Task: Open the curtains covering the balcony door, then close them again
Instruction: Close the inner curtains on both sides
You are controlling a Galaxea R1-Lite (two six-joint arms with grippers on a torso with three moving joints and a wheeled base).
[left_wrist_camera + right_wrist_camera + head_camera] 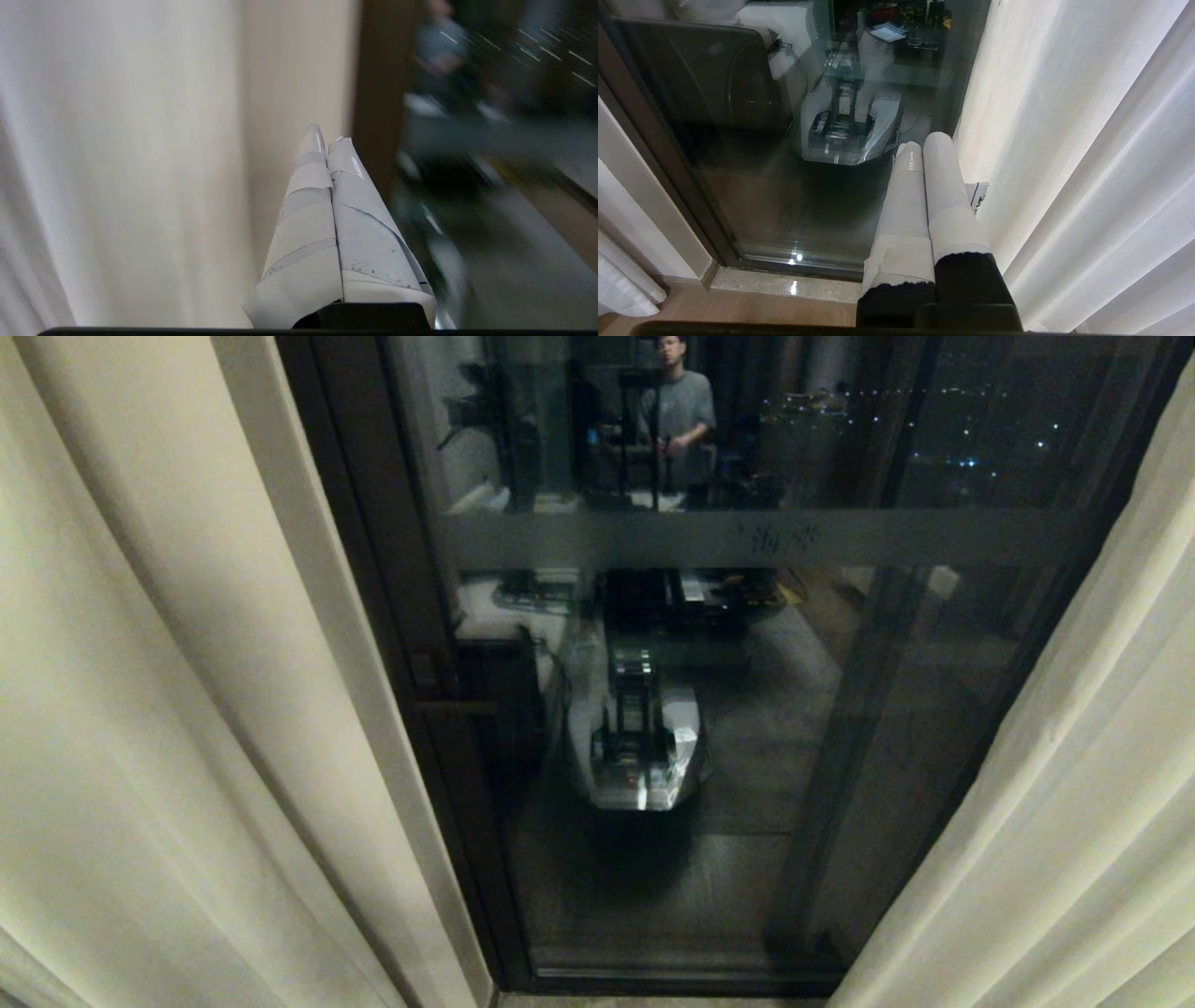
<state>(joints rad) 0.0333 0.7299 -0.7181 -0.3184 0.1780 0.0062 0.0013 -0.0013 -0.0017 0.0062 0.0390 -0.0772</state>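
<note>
Curtains (168,709) hang parted, one panel at each side of the door (709,709), whose glass shows bare between them, so closing looks like the step left. Each panel's long axis runs floor to ceiling. In the left wrist view the left gripper (327,133), fingers pressed shut on nothing, points along the left panel's inner edge, which lies just beside it. The right gripper (920,142), also shut and empty, hangs low near the right panel (1064,140). Both arms are outside the head view.
</note>
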